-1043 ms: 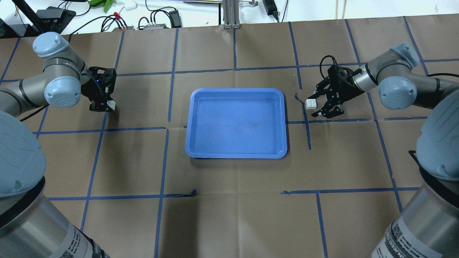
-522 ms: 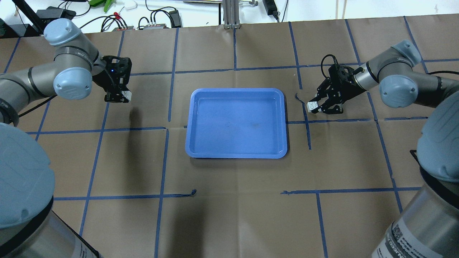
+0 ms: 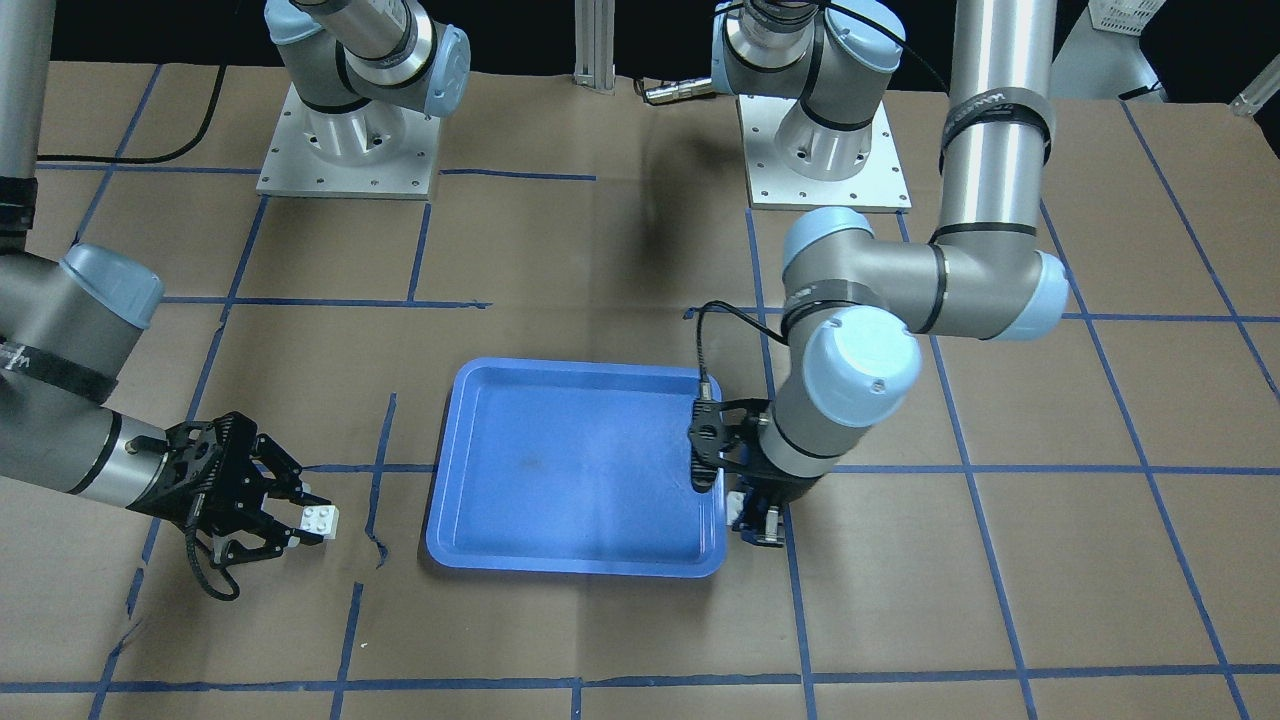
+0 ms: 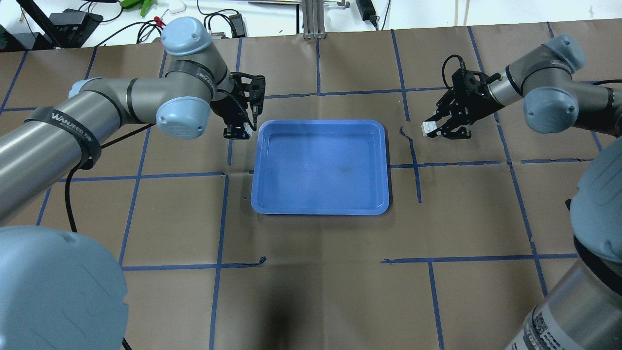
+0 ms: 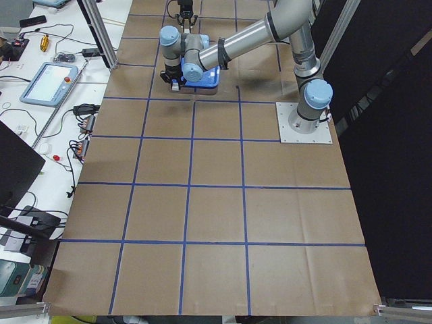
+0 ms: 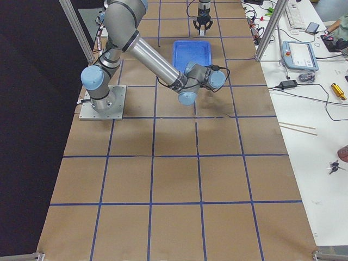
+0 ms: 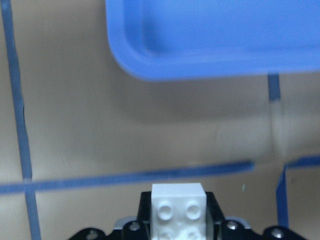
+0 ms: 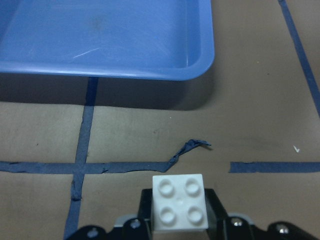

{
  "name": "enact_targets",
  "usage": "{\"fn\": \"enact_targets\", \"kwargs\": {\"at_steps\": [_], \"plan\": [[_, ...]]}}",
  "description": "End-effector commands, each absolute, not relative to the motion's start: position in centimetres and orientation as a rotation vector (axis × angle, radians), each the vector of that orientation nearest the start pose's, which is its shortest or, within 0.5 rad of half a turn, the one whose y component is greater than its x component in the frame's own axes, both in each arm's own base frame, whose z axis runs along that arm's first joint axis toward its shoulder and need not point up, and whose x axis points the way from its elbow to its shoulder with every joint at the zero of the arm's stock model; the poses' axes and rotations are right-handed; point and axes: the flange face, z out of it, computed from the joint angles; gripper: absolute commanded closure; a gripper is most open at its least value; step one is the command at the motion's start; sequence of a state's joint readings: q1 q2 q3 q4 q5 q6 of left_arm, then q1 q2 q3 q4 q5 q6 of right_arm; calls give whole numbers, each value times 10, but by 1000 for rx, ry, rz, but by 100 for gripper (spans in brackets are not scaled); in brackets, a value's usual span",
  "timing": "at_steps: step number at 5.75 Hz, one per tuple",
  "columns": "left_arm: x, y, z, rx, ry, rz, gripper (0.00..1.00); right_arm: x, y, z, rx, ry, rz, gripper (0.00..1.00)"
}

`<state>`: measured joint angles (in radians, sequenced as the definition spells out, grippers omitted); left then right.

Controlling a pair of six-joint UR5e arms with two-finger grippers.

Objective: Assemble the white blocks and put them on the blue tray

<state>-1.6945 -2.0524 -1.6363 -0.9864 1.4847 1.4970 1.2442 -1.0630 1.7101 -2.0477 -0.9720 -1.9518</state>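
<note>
Holding one white block (image 7: 179, 207) apiece. The left gripper (image 4: 239, 132) is clenched on its block just beside the far left corner of the blue tray (image 4: 320, 212). The right gripper (image 4: 432, 129) is clamped on the other block (image 8: 179, 202), well right of the tray, over the counter (image 4: 311, 291). Risk: studs misaligned at mating, since a skewed press against a shallow grip could pop a block loose.

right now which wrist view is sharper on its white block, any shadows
Right wrist view: the right arm's white block crisp, studs distinct, and the blue tray casts a dark shadow on the paper. Left wrist view: the left arm's white block and the tray rim look soft, blurred.
</note>
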Motion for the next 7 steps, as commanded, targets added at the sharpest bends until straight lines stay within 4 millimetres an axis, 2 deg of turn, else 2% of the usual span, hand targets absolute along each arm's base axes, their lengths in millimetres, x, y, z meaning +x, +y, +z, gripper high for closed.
{"fn": "enact_targets", "kwargs": {"at_steps": [1,2,3,4,6,7], "plan": [[-303,-573,231,-2135,-2197,82,90,-12,-629,244,-1857,1957,-679,82],[-327,-554,217,-2166,-2154,45,90,-7,-622,262,-1870,1958,-692,82],[-333,-547,209,-2170,-2137,33,90,-3,-616,259,-1854,1948,-680,82],[-336,-549,198,-2151,-2162,45,90,1,-607,250,-1828,1940,-673,82],[-339,-555,179,-2151,-2173,77,90,7,-597,249,-1806,1955,-662,82],[-344,-553,180,-2088,-2232,73,89,10,-597,248,-1807,1951,-658,82]]}}
